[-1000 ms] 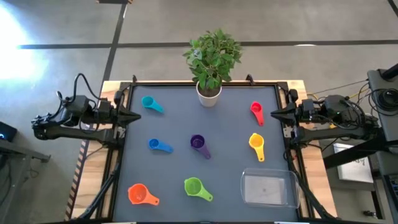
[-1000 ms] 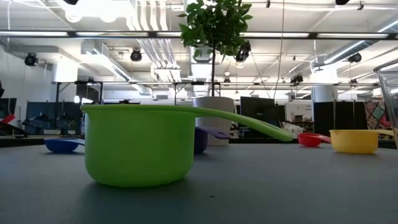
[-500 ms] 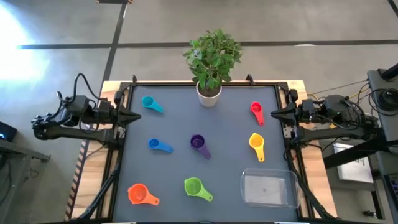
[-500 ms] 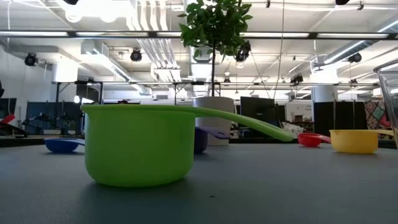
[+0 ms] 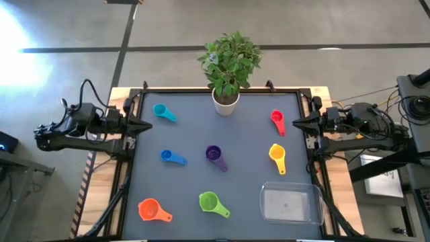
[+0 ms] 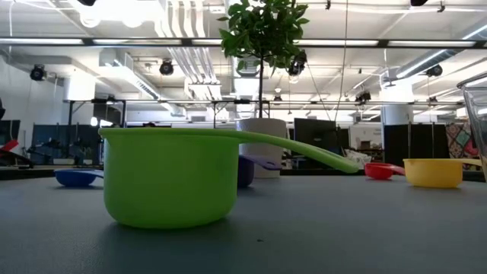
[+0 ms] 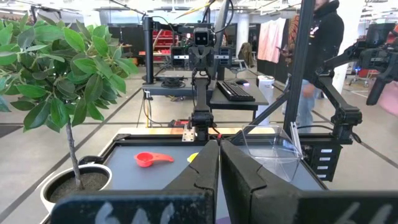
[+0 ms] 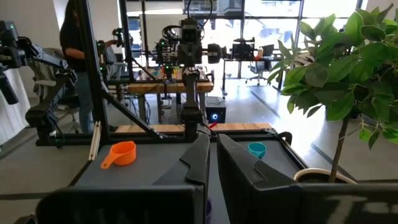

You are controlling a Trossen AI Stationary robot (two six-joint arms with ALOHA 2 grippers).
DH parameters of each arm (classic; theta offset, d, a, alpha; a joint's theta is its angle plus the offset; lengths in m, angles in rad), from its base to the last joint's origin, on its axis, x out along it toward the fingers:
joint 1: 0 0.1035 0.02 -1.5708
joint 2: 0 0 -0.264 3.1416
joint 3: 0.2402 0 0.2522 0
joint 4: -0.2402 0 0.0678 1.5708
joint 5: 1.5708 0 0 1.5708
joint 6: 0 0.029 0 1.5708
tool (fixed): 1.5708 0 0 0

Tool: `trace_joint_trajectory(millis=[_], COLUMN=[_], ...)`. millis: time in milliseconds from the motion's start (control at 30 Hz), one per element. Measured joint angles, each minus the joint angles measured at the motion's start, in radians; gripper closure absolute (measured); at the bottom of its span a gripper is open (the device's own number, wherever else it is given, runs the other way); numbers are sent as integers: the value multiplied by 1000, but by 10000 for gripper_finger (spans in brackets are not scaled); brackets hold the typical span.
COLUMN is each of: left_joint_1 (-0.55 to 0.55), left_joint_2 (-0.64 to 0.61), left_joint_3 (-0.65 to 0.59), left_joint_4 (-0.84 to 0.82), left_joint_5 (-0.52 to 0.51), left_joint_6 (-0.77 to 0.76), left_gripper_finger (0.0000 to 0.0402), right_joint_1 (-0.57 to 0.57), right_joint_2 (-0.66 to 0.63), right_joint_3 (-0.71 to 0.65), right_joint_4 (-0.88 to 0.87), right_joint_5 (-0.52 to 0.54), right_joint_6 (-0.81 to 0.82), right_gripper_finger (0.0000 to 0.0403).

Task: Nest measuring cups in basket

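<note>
Several measuring cups lie apart on the dark mat, each resting on its base: teal (image 5: 162, 111), red (image 5: 277, 119), blue (image 5: 170, 157), purple (image 5: 215, 155), yellow (image 5: 277, 155), orange (image 5: 151, 210) and green (image 5: 211, 202). The clear basket (image 5: 291, 204) sits at the near right. My left gripper (image 5: 147, 126) is shut at the mat's left edge, pointing level inward. My right gripper (image 5: 296, 124) is shut at the right edge, facing it. Both hold nothing.
A leafy plant in a white pot (image 5: 226, 99) stands at the mat's far middle. A black frame (image 5: 127, 168) borders the mat. A person (image 7: 317, 37) stands in the room beyond the table's right side.
</note>
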Motion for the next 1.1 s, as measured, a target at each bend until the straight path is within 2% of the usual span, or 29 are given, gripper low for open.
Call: trace_joint_trajectory(millis=[533,867,1100], left_joint_1=[0,0,0], left_joint_2=[0,0,0], left_joint_3=[0,0,0], left_joint_4=[0,0,0], left_joint_5=[0,0,0], left_joint_6=[0,0,0], left_gripper_finger=[402,402,402], right_joint_1=[0,0,0], right_joint_2=[0,53,196], right_joint_3=[0,2,56], right_joint_4=[38,90,87], right_joint_5=[7,236,236], right_joint_6=[9,-65,-81], right_gripper_finger=[380,380,380])
